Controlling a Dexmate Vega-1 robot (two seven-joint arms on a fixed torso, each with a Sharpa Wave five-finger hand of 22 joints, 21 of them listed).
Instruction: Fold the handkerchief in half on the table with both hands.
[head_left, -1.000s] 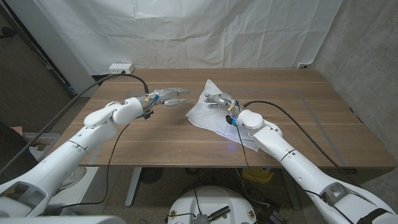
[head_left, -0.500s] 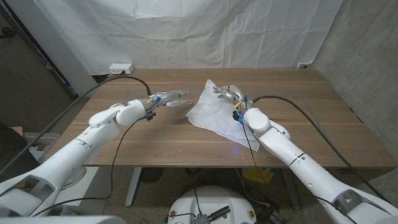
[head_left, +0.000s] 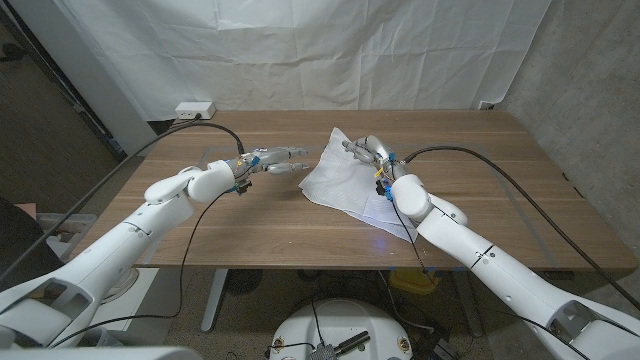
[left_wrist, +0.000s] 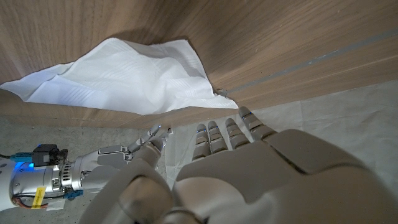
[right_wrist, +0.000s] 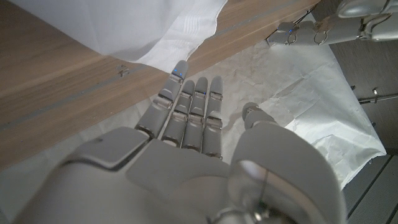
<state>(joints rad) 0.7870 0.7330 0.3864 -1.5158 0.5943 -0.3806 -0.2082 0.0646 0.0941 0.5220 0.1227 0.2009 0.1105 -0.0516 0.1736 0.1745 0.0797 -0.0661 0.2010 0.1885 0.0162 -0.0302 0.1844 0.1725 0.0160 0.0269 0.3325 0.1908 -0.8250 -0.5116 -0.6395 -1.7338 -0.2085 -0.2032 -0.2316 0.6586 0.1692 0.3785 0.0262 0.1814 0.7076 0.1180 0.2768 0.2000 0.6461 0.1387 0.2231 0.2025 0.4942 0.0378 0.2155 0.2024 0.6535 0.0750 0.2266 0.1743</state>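
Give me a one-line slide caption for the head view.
Both hands, left and right, open at the rumpled white handkerchief on the wooden table, fold not yet made.

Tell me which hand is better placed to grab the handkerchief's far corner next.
Probably right. The right hand is over the handkerchief, fingers open, near its far corner. The left hand is open too, but hovers beside the cloth's left edge, apart from it, over bare table.

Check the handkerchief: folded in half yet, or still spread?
Not neatly folded: the handkerchief lies rumpled and mostly spread on the table, its far corner not held by the right hand.
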